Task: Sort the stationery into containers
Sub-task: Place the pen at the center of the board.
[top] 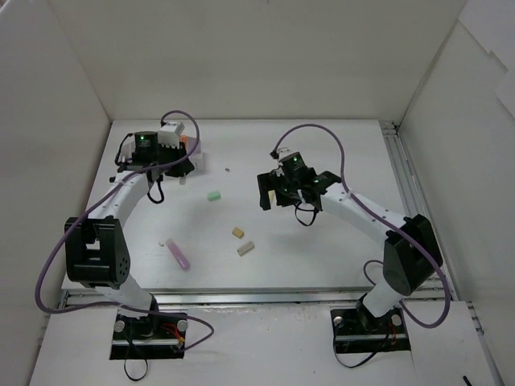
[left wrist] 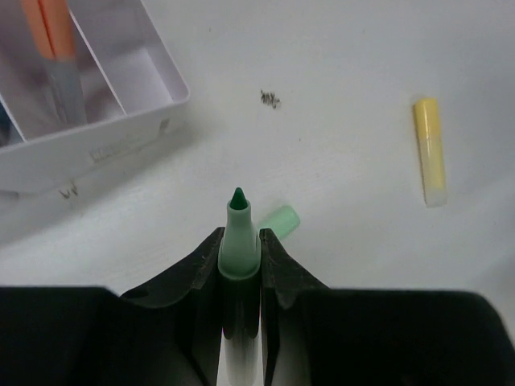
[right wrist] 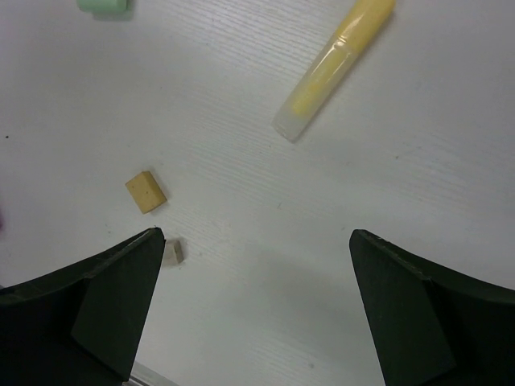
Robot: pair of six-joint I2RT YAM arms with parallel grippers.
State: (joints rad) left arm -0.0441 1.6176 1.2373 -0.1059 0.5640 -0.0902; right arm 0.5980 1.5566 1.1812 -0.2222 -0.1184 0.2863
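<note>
My left gripper (left wrist: 239, 245) is shut on an uncapped green marker (left wrist: 238, 215), whose dark tip points away over the table. Its loose green cap (left wrist: 282, 219) lies just beyond the fingers. The white organizer box (left wrist: 121, 121) sits to the upper left, with an orange marker (left wrist: 48, 32) in one compartment. In the top view the left gripper (top: 179, 165) hovers beside the organizer (top: 173, 129). My right gripper (right wrist: 253, 241) stands open above bare table. A yellow marker (right wrist: 334, 68) lies ahead of it, and a tan eraser (right wrist: 146, 191) and a small grey block (right wrist: 173, 251) lie near its left finger.
A pink marker (top: 179, 255) lies near the front left. The green cap (top: 213, 195) and two small eraser blocks (top: 238, 232) (top: 246, 248) sit mid-table. White walls enclose the table on three sides. The right gripper (top: 275, 197) hangs over the centre.
</note>
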